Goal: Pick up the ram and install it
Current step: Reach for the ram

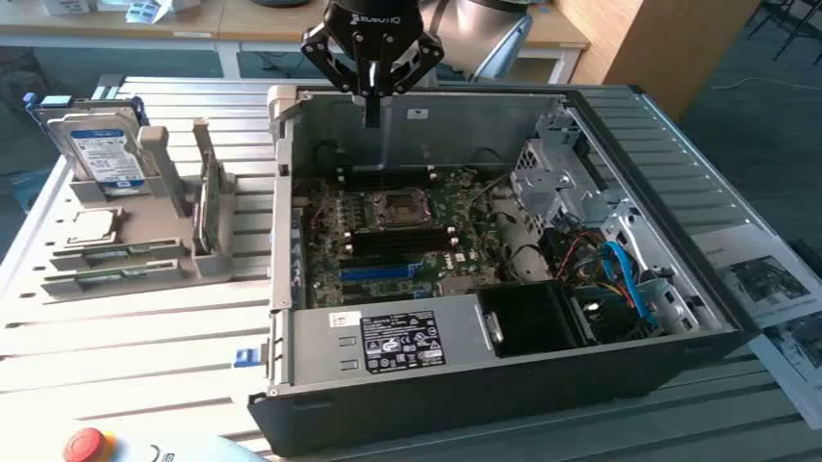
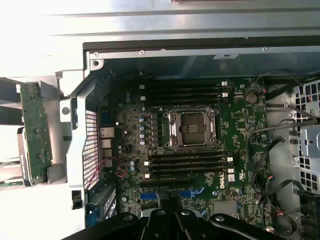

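Nearest to the camera, at the exterior view's near left corner, sits a red button point(image 1: 87, 445) on the slatted table point(image 1: 141, 327). Behind it lies the open black case point(image 1: 514, 385). A silver power supply point(image 1: 392, 342) with a label runs along its near side, and a black shroud point(image 1: 540, 318) is just to the right of it. The green motherboard point(image 1: 385, 241) covers the case floor. Its square socket point(image 1: 392, 207) is in the middle, and black memory slots point(image 2: 187, 167) run on the near and far sides of the socket. Blue cables point(image 1: 623, 274) crowd the right side of the case, near the silver drive cage point(image 1: 565, 183).

The claw point(image 1: 372, 117) hangs over the far part of the case, close to its far wall and well above the motherboard. Its two fingers are pressed together and grip nothing.

The ram point(image 1: 206, 207) is outside the case, on the exterior view's left. It stands on its long edge in a grey rack point(image 1: 141, 260), near the case's left wall point(image 1: 280, 192). This wall stands between the ram and the motherboard. The ram is well apart from the claw. In the same rack, further left, a hard drive point(image 1: 100, 144) stands upright, and a silver chip point(image 1: 90, 226) lies flat nearer to the camera. Printed paper sheets point(image 1: 771, 284) lie on the table to the right of the case.
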Action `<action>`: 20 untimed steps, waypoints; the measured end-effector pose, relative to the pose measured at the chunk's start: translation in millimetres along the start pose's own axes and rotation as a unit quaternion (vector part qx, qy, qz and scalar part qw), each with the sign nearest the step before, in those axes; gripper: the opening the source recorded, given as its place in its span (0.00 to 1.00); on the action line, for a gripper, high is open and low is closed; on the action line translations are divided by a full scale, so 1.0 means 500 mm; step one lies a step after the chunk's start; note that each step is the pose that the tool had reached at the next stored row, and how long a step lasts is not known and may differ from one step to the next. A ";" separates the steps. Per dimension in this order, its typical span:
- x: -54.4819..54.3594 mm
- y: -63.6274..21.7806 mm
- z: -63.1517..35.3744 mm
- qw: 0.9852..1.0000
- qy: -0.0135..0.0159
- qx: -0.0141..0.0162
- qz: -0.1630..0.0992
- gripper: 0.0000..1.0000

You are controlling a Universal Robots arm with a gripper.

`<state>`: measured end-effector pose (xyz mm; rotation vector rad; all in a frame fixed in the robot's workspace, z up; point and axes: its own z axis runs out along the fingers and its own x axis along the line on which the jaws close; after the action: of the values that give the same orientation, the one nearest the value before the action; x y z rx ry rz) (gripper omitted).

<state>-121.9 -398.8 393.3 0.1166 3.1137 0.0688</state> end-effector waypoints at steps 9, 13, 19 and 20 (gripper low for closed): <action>0.000 0.000 0.000 1.000 0.000 0.000 0.000 0.10; 0.002 0.000 0.000 1.000 0.000 0.000 0.000 0.10; 0.017 0.003 0.000 1.000 0.000 0.000 0.000 0.10; 0.020 0.003 0.000 1.000 0.000 0.000 0.000 0.10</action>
<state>-131.9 -396.5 393.3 0.1166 3.1137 0.0688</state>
